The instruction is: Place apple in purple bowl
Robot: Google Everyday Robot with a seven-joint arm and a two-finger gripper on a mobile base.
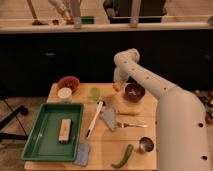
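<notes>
The apple point(118, 87), small and orange-red, sits at the tip of my gripper point(118, 85), which is shut on it. The gripper hangs at the back of the wooden table, just left of the purple bowl point(134, 92) and slightly above the table top. The bowl is round and dark maroon, with pale marks inside. The white arm comes in from the lower right and bends above the bowl.
An orange bowl point(68, 82) and a white cup point(64, 93) stand at the back left. A pale green fruit point(95, 93) lies left of the gripper. Nearer the front lie a green tray point(40, 137), a long-handled brush point(94, 118), a fork point(131, 124), a metal cup point(145, 145) and a green vegetable point(124, 156).
</notes>
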